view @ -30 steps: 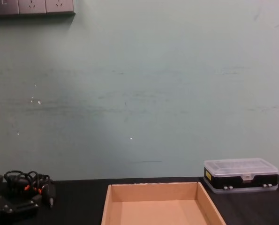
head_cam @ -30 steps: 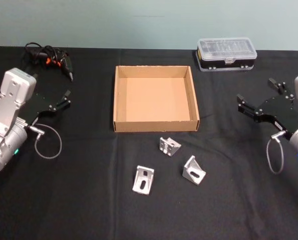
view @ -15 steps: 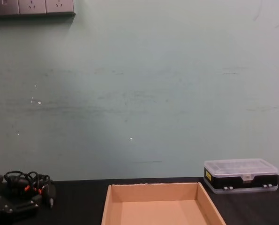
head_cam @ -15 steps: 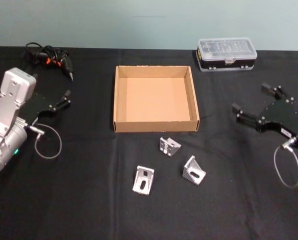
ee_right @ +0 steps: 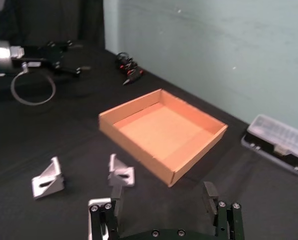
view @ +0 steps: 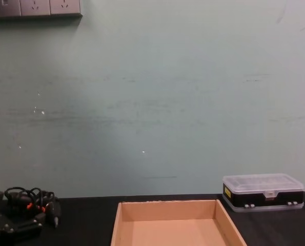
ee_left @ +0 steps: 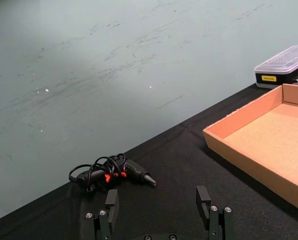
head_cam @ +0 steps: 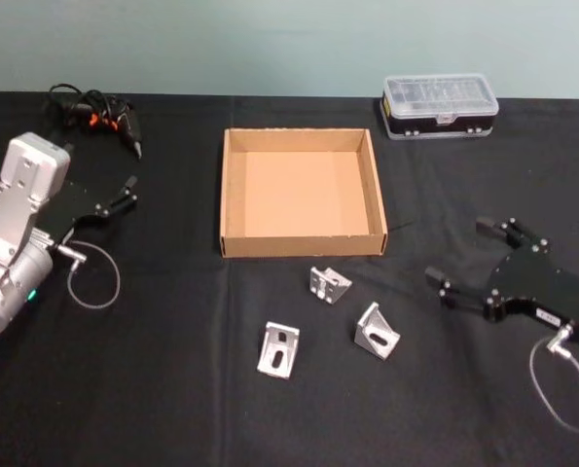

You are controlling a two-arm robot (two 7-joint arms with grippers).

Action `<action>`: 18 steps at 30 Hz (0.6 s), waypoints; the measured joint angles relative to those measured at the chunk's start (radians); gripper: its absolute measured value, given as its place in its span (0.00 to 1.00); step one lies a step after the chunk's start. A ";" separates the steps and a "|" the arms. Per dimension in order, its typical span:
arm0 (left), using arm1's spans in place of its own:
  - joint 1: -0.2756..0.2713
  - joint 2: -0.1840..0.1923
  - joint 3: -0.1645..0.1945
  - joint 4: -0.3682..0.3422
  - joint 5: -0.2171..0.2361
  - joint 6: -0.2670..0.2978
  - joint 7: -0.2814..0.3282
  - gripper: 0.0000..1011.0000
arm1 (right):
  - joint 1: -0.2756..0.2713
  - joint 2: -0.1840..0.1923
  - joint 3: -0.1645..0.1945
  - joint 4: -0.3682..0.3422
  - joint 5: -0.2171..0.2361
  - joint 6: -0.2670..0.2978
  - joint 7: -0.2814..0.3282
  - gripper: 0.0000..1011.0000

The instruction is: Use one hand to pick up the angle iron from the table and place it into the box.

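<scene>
Three silver angle irons lie on the black table (head_cam: 172, 389) in front of the box: one (head_cam: 330, 284) nearest it, one (head_cam: 279, 350) to the left, one (head_cam: 377, 332) to the right. The tan cardboard box (head_cam: 302, 243) is open-topped with nothing inside; it also appears in the chest view (view: 167, 210). My right gripper (head_cam: 459, 255) is open and sits just right of the angle irons, apart from them. In the right wrist view its open fingers (ee_right: 163, 192) frame bare cloth and the box's near corner. My left gripper (head_cam: 131, 191) is open at the far left.
A clear-lidded black plastic case (head_cam: 440, 105) stands at the back right, also seen from the chest (view: 262, 190). A bundle of black cable with orange marks (head_cam: 94, 115) lies at the back left. Bare tabletop lies between the box and each arm.
My right gripper has moved nearer and to the left, from beside the box to just right of the angle irons. The left arm and the angle irons have stayed put.
</scene>
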 joint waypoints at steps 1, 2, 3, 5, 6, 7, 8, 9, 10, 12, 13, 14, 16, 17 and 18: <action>0.000 0.000 0.000 0.000 0.000 0.000 0.000 1.00 | -0.008 0.001 -0.002 -0.002 -0.003 0.002 0.008 0.99; 0.000 0.000 0.000 0.000 0.000 0.000 0.000 1.00 | -0.015 0.001 -0.007 -0.002 -0.006 0.005 0.018 0.99; 0.000 0.000 0.000 0.000 0.000 0.000 0.000 1.00 | -0.015 0.001 -0.007 -0.002 -0.006 0.005 0.018 0.99; 0.000 0.000 0.000 0.000 0.000 0.000 0.000 1.00 | -0.023 0.001 -0.016 -0.002 -0.010 0.009 0.036 0.99; 0.000 0.000 0.000 0.000 0.000 0.000 0.000 1.00 | -0.025 0.000 -0.019 -0.001 -0.010 0.011 0.043 0.99; 0.000 0.000 0.000 0.000 0.000 0.000 0.000 1.00 | -0.026 -0.002 -0.028 0.002 -0.011 0.016 0.059 0.99; 0.000 0.000 0.000 0.000 0.000 0.000 0.000 1.00 | -0.026 -0.003 -0.033 0.004 -0.012 0.018 0.067 0.99; 0.000 0.000 0.000 0.000 0.000 0.000 0.000 1.00 | -0.024 -0.006 -0.045 0.008 -0.014 0.025 0.083 0.99; 0.000 0.000 0.000 0.000 0.000 0.000 0.000 1.00 | -0.024 -0.006 -0.045 0.008 -0.014 0.025 0.083 0.99; 0.000 0.000 0.000 0.000 0.000 0.000 0.000 1.00 | -0.020 -0.013 -0.061 0.017 -0.020 0.033 0.103 0.99; 0.000 0.000 0.000 0.000 0.000 0.000 0.000 1.00 | -0.016 -0.021 -0.073 0.025 -0.025 0.039 0.114 0.99; 0.000 0.000 0.000 0.000 0.000 0.000 0.000 1.00 | -0.013 -0.024 -0.078 0.029 -0.029 0.042 0.119 0.99; 0.000 0.000 0.000 0.000 0.000 0.000 0.000 1.00 | -0.008 -0.033 -0.088 0.037 -0.036 0.048 0.126 0.99; 0.000 0.000 0.000 0.000 0.000 0.000 0.000 1.00 | -0.002 -0.042 -0.097 0.045 -0.044 0.054 0.131 0.99; 0.000 0.000 0.000 0.000 0.000 0.000 0.000 1.00 | 0.001 -0.046 -0.101 0.048 -0.047 0.055 0.134 0.99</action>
